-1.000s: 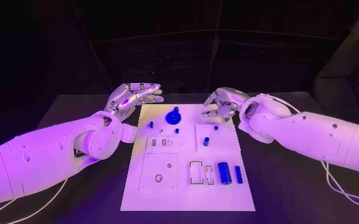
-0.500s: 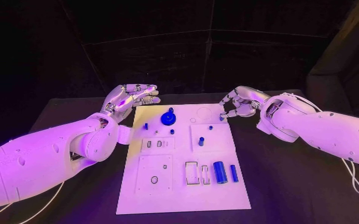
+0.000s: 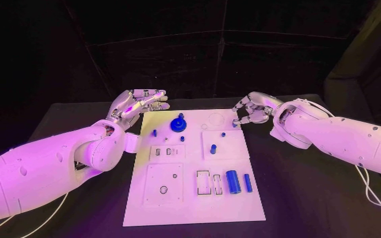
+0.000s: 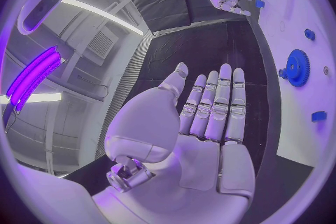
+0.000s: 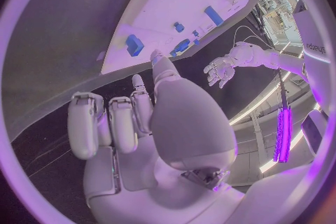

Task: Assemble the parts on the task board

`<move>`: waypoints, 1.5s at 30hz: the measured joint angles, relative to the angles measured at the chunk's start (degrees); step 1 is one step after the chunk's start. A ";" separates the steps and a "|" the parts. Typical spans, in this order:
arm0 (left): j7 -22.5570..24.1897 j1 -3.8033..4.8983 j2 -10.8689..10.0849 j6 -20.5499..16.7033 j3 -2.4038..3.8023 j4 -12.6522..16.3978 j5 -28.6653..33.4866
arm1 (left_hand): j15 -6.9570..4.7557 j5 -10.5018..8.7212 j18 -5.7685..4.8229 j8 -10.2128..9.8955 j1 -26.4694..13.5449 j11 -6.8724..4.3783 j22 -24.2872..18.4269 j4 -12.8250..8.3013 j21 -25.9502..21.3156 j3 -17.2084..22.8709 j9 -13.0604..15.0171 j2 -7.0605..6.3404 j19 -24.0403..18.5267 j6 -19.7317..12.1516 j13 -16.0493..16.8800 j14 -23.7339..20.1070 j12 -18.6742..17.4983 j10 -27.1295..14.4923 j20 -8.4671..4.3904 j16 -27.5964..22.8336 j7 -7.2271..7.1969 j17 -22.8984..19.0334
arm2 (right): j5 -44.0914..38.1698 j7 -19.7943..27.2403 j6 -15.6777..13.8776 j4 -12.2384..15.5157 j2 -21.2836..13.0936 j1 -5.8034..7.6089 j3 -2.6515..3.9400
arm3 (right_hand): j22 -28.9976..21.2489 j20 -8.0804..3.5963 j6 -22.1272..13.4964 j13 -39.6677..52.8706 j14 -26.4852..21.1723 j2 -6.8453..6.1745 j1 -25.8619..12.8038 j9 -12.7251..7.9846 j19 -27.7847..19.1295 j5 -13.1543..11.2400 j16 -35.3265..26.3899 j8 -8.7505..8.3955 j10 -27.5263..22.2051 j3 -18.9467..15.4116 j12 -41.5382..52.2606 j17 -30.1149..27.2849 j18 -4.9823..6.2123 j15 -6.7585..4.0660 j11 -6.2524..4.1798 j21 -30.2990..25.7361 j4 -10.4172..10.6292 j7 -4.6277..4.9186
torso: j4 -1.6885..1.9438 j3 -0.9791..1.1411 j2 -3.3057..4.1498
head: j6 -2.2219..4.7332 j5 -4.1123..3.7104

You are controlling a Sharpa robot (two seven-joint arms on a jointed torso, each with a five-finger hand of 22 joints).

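Lying mid-table, white task board [image 3: 194,194] carrying small blue parts, a blue gear [image 3: 179,124] near its far end, left hand [image 3: 140,102] empty with fingers extended beside the far left corner, right hand [image 3: 252,109] empty, fingers curled at the far right edge, black table [image 3: 305,194] around.

Bare black table [image 3: 301,183] flanks task board [image 3: 194,205]; blue gear [image 3: 179,123] lies flat near far end.
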 measured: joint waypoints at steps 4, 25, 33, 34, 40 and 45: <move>-0.03 -0.01 0.00 0.02 0.00 -0.07 0.00 | 0.00 0.00 0.00 0.00 0.00 0.00 -0.01 -0.27 0.00 0.27 0.00 0.00 0.00 0.00 0.00 0.00 0.00 0.00 0.00 0.00 0.00 0.00 | -0.10 0.00 0.42 -0.17 0.08 -0.40 0.00 | 0.00 0.00 0.00 0.00 0.00 0.00 0.00 0.00 0.00 0.00 0.00 0.00 0.00 0.00 0.00 0.00 0.00 0.00 0.00 0.00 0.00 0.00 | -0.07 -0.03 -0.01 | -0.15 0.14; -0.17 -0.03 0.11 0.09 0.00 -0.15 0.00 | 0.00 0.00 0.00 0.00 0.00 0.00 -0.17 -0.96 0.00 0.96 0.00 0.00 0.00 0.00 0.00 0.00 -0.24 0.00 0.00 -0.21 0.00 -0.06 | -1.45 -0.56 1.30 -2.20 2.01 -1.42 -0.01 | 0.00 0.00 1.86 0.11 0.00 1.23 0.27 0.41 0.01 -0.89 0.01 0.64 0.22 0.04 0.57 -0.01 0.00 0.01 0.23 0.00 -0.35 0.00 | -0.13 -0.01 -0.07 | -0.25 -0.04; -0.20 -0.03 0.12 0.10 0.00 -0.16 0.00 | 0.00 0.00 0.00 0.00 0.00 0.00 -0.18 -0.96 0.00 0.96 0.00 0.00 0.00 0.00 0.00 0.00 -0.24 0.00 0.00 -0.21 0.00 -0.06 | -1.77 -0.85 1.52 -2.94 2.37 -1.55 0.00 | 0.00 0.00 3.14 0.48 -0.01 2.51 1.29 0.48 0.01 -3.88 0.01 0.86 0.55 1.23 1.20 -0.01 0.00 0.01 -0.11 0.00 -1.54 -0.15 | -0.12 -0.01 -0.07 | -0.34 -0.23; -0.21 -0.03 0.12 0.10 0.00 -0.16 0.00 | 0.00 0.00 0.00 0.00 0.00 0.00 -0.18 -0.96 0.00 0.96 0.00 0.00 0.00 0.00 0.00 0.00 -0.24 0.00 0.00 -0.21 0.00 -0.06 | -1.82 -0.91 1.56 -3.02 2.40 -1.57 0.00 | 0.00 0.00 3.14 0.96 -0.01 2.62 1.40 0.48 0.01 -3.96 0.01 0.86 0.55 1.34 1.23 -0.01 0.00 0.01 -0.11 0.00 -1.65 -0.15 | -0.12 -0.01 -0.07 | -0.36 -0.23; -0.22 -0.04 0.12 0.11 0.00 -0.17 0.00 | 0.00 0.00 0.00 0.00 0.00 0.00 -0.18 -0.96 0.00 0.96 0.00 0.00 0.00 0.00 0.00 0.00 -0.24 0.00 0.00 -0.21 0.00 -0.06 | -1.94 -1.22 1.72 -3.38 2.49 -1.63 0.00 | 0.00 0.00 3.78 2.51 -0.01 3.13 1.91 0.48 0.01 -4.62 0.01 0.99 0.55 1.90 1.40 -0.01 0.00 0.02 -0.11 0.00 -2.21 -0.27 | -0.09 -0.01 -0.07 | -0.37 -0.23; -0.23 -0.04 0.11 0.11 0.00 -0.18 0.00 | 0.00 0.00 0.00 0.00 0.00 0.00 -0.17 -0.96 0.00 0.96 0.00 0.00 0.00 0.00 0.00 0.00 -0.24 0.00 0.00 -0.21 0.00 -0.05 | -2.03 -1.49 1.89 -3.62 2.54 -1.65 0.00 | 0.00 0.00 4.42 2.59 -0.01 3.30 2.08 0.48 0.01 -4.98 0.01 1.14 0.67 2.25 1.43 -0.01 0.00 0.01 -0.23 0.00 -2.56 -0.37 | -0.09 -0.01 -0.07 | -0.40 -0.19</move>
